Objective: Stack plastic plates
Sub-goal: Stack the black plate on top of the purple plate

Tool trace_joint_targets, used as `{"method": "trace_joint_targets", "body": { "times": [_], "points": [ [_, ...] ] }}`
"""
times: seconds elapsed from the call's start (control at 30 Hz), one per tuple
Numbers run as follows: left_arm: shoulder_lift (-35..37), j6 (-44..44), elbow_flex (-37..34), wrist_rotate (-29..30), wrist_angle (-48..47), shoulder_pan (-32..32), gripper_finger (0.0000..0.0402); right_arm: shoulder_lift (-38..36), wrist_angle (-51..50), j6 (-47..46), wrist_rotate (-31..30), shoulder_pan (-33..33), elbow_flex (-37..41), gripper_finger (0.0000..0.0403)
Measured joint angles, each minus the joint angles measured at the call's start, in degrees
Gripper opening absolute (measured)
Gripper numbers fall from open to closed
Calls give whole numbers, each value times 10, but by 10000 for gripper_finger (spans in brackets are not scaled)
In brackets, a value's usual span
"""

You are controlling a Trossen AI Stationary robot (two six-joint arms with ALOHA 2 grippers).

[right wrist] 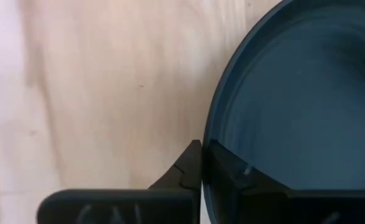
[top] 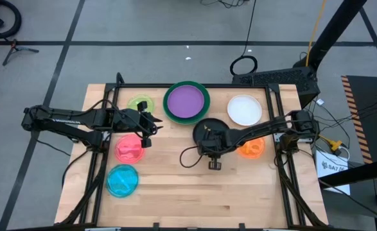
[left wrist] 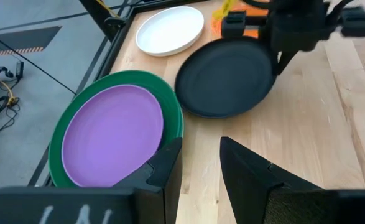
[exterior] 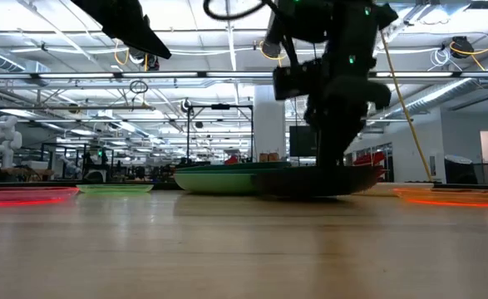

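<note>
A black plate point(top: 211, 130) sits mid-table, and my right gripper point(top: 210, 148) is shut on its near rim. A purple plate point(top: 186, 101) lies inside a dark green plate point(top: 201, 90) at the far edge. White point(top: 244, 109), orange point(top: 251, 148), pink point(top: 130, 147), blue point(top: 122, 179) and yellow-green point(top: 139, 103) small plates lie flat on the wood. My left gripper point(left wrist: 201, 163) is open and hovers between the yellow-green and pink plates point(top: 151, 125), pointing toward the black plate. My right gripper point(right wrist: 204, 163) pinches the black plate's near rim point(right wrist: 214, 127), one finger outside the rim and one finger point(right wrist: 235, 177) inside the plate's hollow. The fingers come from above, pointing down. In the low view the plate point(exterior: 318, 180) sits low over the wood; whether it is lifted clear I cannot tell.
Dark metal rails point(top: 105, 160) run along the table's left and right sides. Bare wood point(top: 194, 192) stretches across the near half of the table. The white plate point(left wrist: 170, 30) and the orange plate lie close to the black one on its right.
</note>
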State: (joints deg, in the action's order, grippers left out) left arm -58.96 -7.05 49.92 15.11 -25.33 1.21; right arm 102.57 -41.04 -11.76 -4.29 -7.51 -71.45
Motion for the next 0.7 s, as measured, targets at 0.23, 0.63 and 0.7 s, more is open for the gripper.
{"method": "trace_joint_targets", "body": {
  "times": [0.23,0.63,0.7],
  "points": [
    [0,-2,0,0,0,0,115,0,-131,27,-1,-15,-110,5],
    [0,-9,0,0,0,0,115,0,-158,167,-47,26,-196,3],
    [0,-9,0,0,0,0,115,3,-140,202,-48,46,-197,3]
  ]
}}
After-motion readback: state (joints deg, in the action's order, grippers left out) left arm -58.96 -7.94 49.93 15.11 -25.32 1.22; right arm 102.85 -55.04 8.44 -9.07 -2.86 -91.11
